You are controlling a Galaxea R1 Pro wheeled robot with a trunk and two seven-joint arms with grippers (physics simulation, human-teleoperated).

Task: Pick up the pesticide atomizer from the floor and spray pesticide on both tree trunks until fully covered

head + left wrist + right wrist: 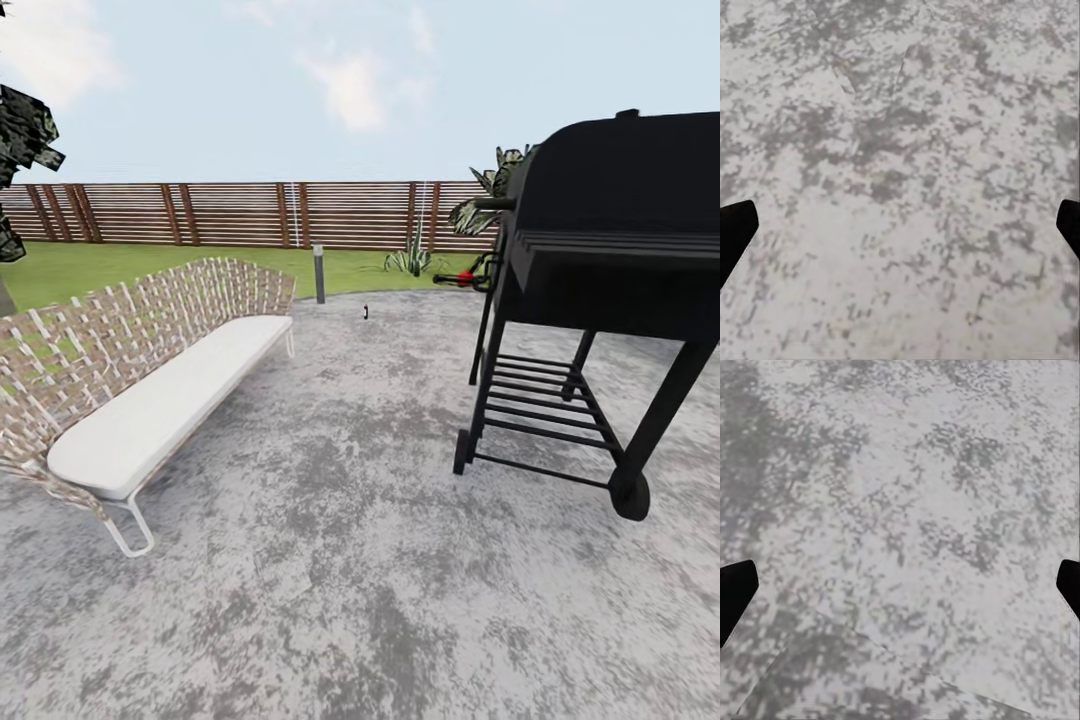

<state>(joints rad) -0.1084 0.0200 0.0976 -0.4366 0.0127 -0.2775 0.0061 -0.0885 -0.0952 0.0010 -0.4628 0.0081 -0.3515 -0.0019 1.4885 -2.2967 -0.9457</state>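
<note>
The mottled grey floor (pixel 360 560) spreads ahead of me to a curved far edge against the lawn (pixel 120 262). Near that edge stands a small dark object (pixel 366 312), too small to name. Dark foliage (pixel 22 130) hangs at the far left over a grey sliver of trunk (pixel 4 298), mostly cut off. In the left wrist view my left gripper (pixel 900 225) is open over bare paving (pixel 907 150), its black fingertips (pixel 735 229) wide apart. My right gripper (pixel 900 585) is likewise open above paving (pixel 907 495), with nothing between its fingertips (pixel 735 589).
A woven bench with a white cushion (pixel 170 395) stands at the left. A black wheeled grill (pixel 600 260) fills the right, a red-and-black item (pixel 465 275) at its side. A short post (pixel 319 273), shrubs (pixel 412 260) and the slat fence (pixel 240 213) lie beyond.
</note>
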